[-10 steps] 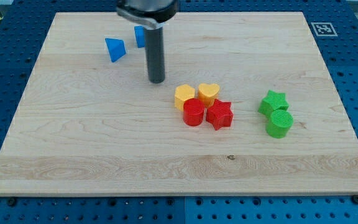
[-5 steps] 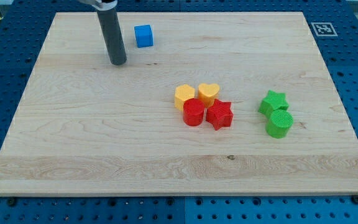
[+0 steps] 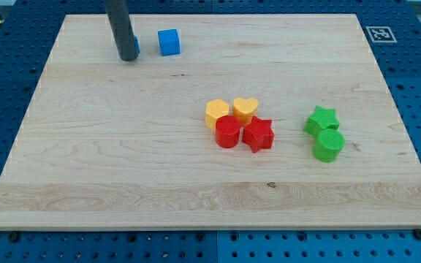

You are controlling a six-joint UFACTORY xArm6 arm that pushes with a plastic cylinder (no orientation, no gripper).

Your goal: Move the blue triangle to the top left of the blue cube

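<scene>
**Camera view (the only view supplied)**

1. Locate the tip (image 3: 128, 58) near the 11 o'clock corner of the surface (image 3: 123, 168). The rod is a plain dark cylinder. You have no end effector with jaws here, so no apart, together or clamped state applies.

2. Locate the blue cube (image 3: 169, 42), at 3 o'clock from the tip and a short way apart from it.

3. Locate the blue triangle (image 3: 137, 46). Only a thin blue sliver shows at the rod's 3 o'clock edge; the rod hides the rest. You cannot confirm its shape or whether the tip touches it.

4. Progress, as a judgement: the sliver lies at 9 o'clock from the cube, roughly level with it. The target is at about 10 to 11 o'clock from the cube, so the triangle probably still needs a short push toward 12 o'clock. Treat the task as late-stage but unconfirmed while the block is hidden.

5. Containers: none on the surface. The remaining blocks lie loose and well clear of the work: orange block (image 3: 216, 114), yellow heart (image 3: 245, 109), red cylinder (image 3: 228, 131), red star (image 3: 258, 134), green star (image 3: 321, 119), green cylinder (image 3: 329, 145).
</scene>
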